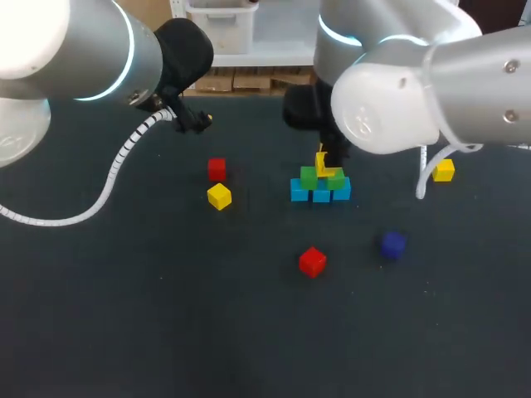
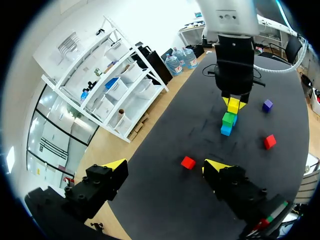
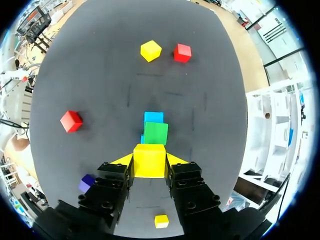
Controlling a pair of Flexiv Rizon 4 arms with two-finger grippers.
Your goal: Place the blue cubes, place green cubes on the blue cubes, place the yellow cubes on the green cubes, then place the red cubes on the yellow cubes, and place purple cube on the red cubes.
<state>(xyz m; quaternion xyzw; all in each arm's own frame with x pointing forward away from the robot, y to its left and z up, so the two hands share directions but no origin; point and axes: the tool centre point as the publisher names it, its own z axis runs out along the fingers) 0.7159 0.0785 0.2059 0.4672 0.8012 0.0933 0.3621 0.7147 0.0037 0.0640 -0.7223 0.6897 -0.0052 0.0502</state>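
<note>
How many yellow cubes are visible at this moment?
3 yellow cubes: one in the right gripper at the green cubes; one beside a red cube, left of the stack; one alone far right. None seems hidden.

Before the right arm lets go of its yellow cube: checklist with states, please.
1. Grip of right gripper on held yellow cube: ok, both fingers against its sides.
2. Seating of green cubes on blue cubes: ok, two side by side on the row.
3. Contact of held yellow cube with green cubes: cannot tell.
4. Clearance of left gripper from blue cubes: ok, open, well back.
5. Access to spare yellow cube: ok, nothing touching it.
</note>
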